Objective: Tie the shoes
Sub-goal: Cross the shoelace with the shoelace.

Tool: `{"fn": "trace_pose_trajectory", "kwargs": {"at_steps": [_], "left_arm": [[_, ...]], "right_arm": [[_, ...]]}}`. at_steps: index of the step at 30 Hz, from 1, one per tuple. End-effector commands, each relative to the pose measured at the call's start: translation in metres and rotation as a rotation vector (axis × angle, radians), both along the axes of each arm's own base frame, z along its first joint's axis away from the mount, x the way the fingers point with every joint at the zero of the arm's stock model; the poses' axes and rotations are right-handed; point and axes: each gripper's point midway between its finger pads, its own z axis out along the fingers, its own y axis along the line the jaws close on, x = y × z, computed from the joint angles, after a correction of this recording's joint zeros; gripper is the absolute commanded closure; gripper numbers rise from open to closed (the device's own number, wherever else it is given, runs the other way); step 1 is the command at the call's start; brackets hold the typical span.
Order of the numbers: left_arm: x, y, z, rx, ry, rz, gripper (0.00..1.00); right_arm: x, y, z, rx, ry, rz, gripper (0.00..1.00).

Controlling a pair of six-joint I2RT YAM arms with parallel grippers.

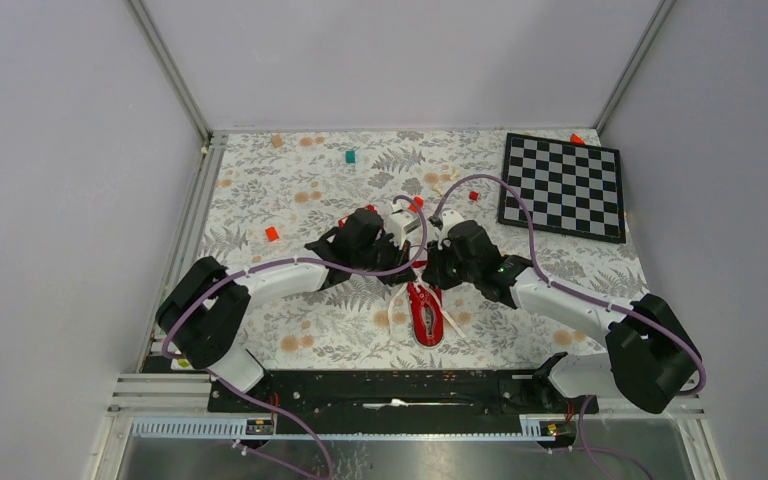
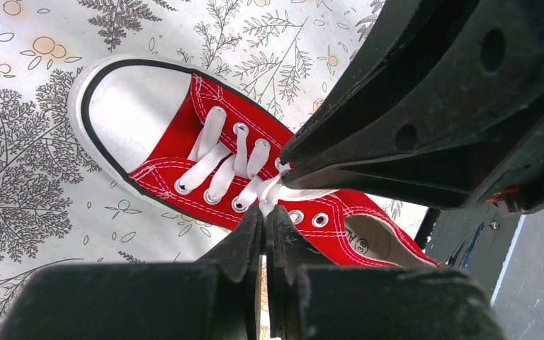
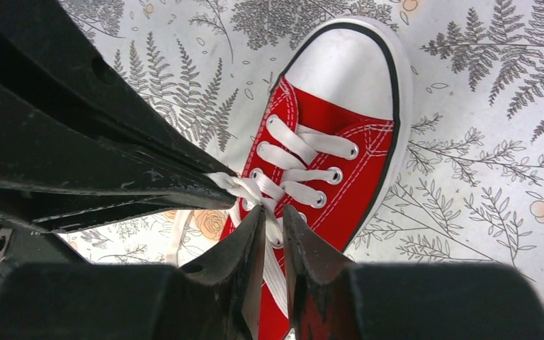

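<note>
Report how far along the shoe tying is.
Done: the sneaker has its laces threaded through the lower eyelets. In hand: left pincer shut on the laces at the tongue; right pincer has its jaws around them too, grip unclear. Left: no knot or bow shows, so the whole tie.

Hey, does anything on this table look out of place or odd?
The white laces of the small red canvas sneaker are untied, loose ends trailing on the floral tablecloth. Beyond it, small coloured blocks lie scattered.
</note>
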Motion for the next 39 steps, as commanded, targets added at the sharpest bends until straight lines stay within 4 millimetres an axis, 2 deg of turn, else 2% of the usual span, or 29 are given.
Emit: {"fn": "trace_pose_trajectory", "kwargs": {"at_steps": [1, 5, 7, 12, 13, 18, 30, 39], "left_arm": [[0.013, -0.006, 0.030, -0.058, -0.085, 0.022, 1.00], [0.012, -0.007, 0.029, -0.058, -0.078, 0.019, 1.00], [0.013, -0.007, 0.029, -0.059, -0.075, 0.019, 1.00], [0.012, -0.007, 0.031, -0.062, -0.078, 0.020, 1.00], [0.012, -0.007, 0.031, -0.062, -0.080, 0.020, 1.00], [0.014, -0.007, 0.026, -0.055, -0.070, 0.029, 1.00], [0.023, -0.009, 0.017, -0.043, -0.058, 0.091, 1.00], [0.016, -0.019, 0.010, -0.038, -0.043, 0.093, 1.00]], "right_arm": [[0.007, 0.015, 0.019, 0.075, -0.028, 0.032, 0.76], [0.006, 0.017, 0.017, 0.081, -0.019, 0.037, 0.75], [0.007, 0.017, 0.016, 0.078, -0.020, 0.031, 0.80], [0.007, 0.014, 0.016, 0.068, -0.033, 0.029, 0.99], [0.007, 0.013, 0.019, 0.072, -0.041, 0.025, 1.00], [0.003, 0.012, 0.024, 0.096, -0.045, 0.022, 1.00], [-0.011, 0.009, 0.019, 0.107, -0.009, 0.049, 1.00], [-0.015, 0.007, 0.024, 0.114, -0.016, 0.051, 1.00]]}}
